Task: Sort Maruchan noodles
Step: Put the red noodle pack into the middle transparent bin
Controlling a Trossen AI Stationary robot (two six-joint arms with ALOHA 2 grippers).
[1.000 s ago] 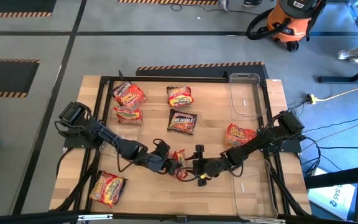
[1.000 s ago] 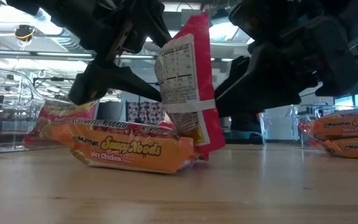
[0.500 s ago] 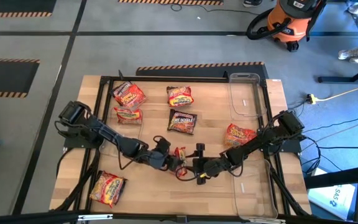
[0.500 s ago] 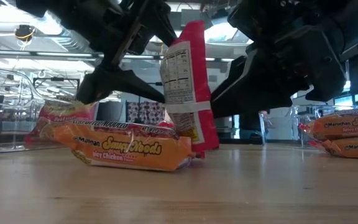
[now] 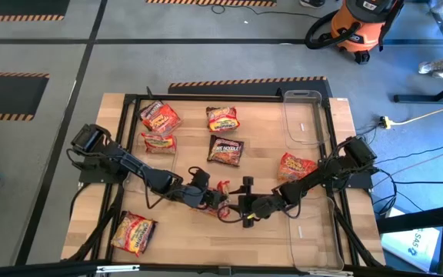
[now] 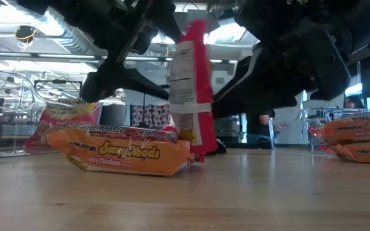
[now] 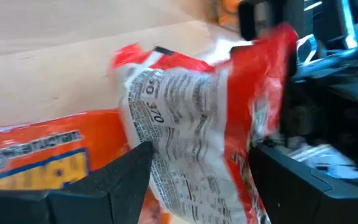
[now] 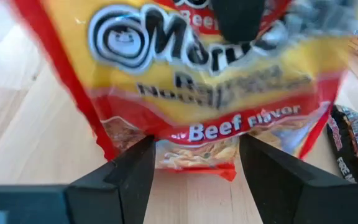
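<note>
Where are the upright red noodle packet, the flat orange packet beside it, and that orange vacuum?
Upright red crinkly noodle packet point(image 6: 188, 90), low view, its label panel.
Flat orange noodle packet point(image 6: 128, 157), low view, its front lettering.
Orange vacuum point(image 5: 360, 27), high view, its drum.
</note>
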